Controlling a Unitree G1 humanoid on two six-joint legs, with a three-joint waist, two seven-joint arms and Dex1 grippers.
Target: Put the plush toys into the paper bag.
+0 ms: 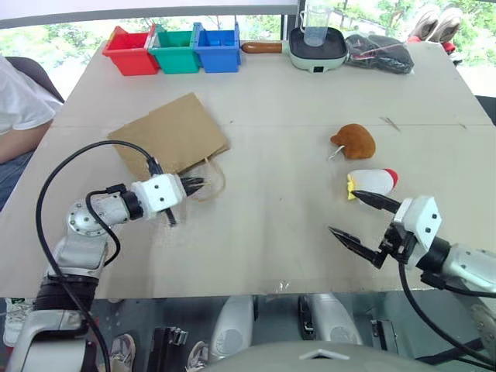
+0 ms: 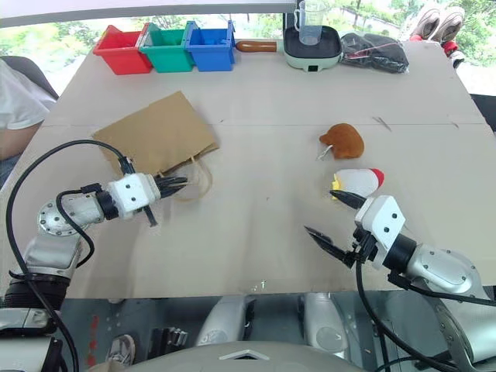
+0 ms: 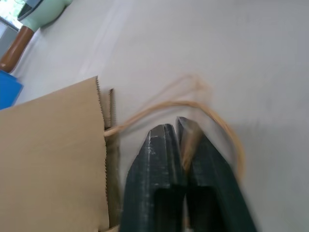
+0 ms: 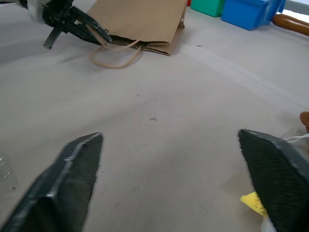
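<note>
The paper bag point(image 1: 174, 132) lies flat on the table's left half, its cord handles point(image 1: 211, 182) pointing toward me. My left gripper point(image 1: 198, 184) is shut on one handle; in the left wrist view the tan cord point(image 3: 212, 116) loops out from between the fingers point(image 3: 154, 164). The brown plush toy point(image 1: 355, 141) sits to the right with its white tag. Just in front of it lies the white plush toy point(image 1: 373, 180) with red and yellow ends. My right gripper point(image 1: 343, 212) stands open near that toy's yellow end point(image 4: 253, 203), one finger point(image 4: 275, 164) beside it.
Red point(image 1: 130, 50), green point(image 1: 174, 50) and blue point(image 1: 217, 48) bins line the far edge. Beside them stand a pale green pan point(image 1: 316, 46) holding a clear cup and a black pouch point(image 1: 380, 53). A person's white sleeve point(image 1: 15, 93) shows at the left.
</note>
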